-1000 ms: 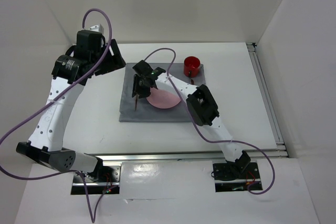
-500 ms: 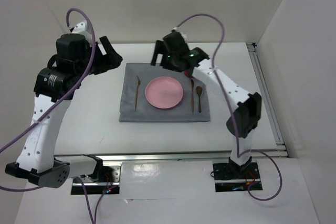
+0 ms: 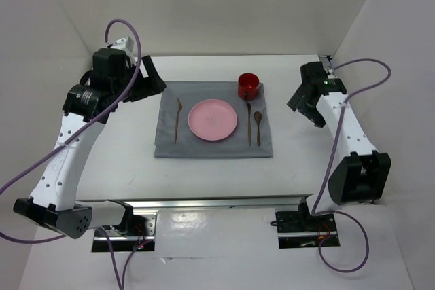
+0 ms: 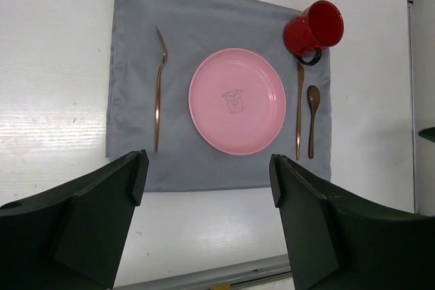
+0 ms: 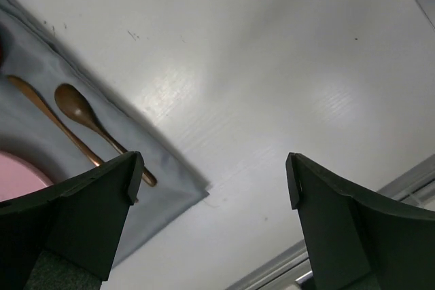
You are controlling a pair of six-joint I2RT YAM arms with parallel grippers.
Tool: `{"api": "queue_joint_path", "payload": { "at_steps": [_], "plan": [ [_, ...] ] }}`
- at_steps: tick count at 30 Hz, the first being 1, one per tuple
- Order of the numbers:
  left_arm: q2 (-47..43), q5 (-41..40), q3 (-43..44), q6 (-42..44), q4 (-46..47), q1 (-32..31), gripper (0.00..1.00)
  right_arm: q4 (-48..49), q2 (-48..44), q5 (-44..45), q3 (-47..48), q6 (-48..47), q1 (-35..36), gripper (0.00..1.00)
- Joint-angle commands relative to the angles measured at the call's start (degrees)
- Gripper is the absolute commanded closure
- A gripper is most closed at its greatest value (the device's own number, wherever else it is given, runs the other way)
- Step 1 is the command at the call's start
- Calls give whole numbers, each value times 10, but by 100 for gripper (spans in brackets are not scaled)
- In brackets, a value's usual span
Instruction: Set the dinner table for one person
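Camera above: alone takes in both grippers at once and the white walls [image 3: 224,11]. The left gripper [image 3: 151,81] hangs off the far left corner of the grey cloth [image 3: 204,147], and the right gripper [image 3: 300,103] hangs over bare top to the cloth's right.
Left wrist: looks straight down on the whole setting. On the cloth lie fork [image 4: 159,93], pink plate [image 4: 236,100], knife [image 4: 299,110] and spoon [image 4: 312,117], with the red mug [image 4: 314,26] at the far right corner, just beside the knife's tip. A small drawing [image 4: 234,102] at the plate's centre shows best here.
Right wrist: only the spoon, part of the knife, a sliver of plate and the cloth's near right corner.
Jaws: both pairs stand wide apart, nothing between them.
Surface: the dinner table [image 3: 204,174] is white and flat; it lies under the cloth and reaches to the walls. Metal rails [image 3: 238,200] run along its front and right edges.
Hard to make out: the drawing is too small to read, and the right wrist's frame edge cuts off the plate.
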Motion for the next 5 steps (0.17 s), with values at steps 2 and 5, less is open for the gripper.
{"api": "queue_joint_path", "payload": {
  "at_steps": [2,5],
  "plan": [
    [-3,3,-12,10,34,4,10,30,-85,-5,-57,-36,-2,0],
    [3,3,-17,10,40,4,11,54,-106,-10,-71,-57,-9,2]
  ]
}}
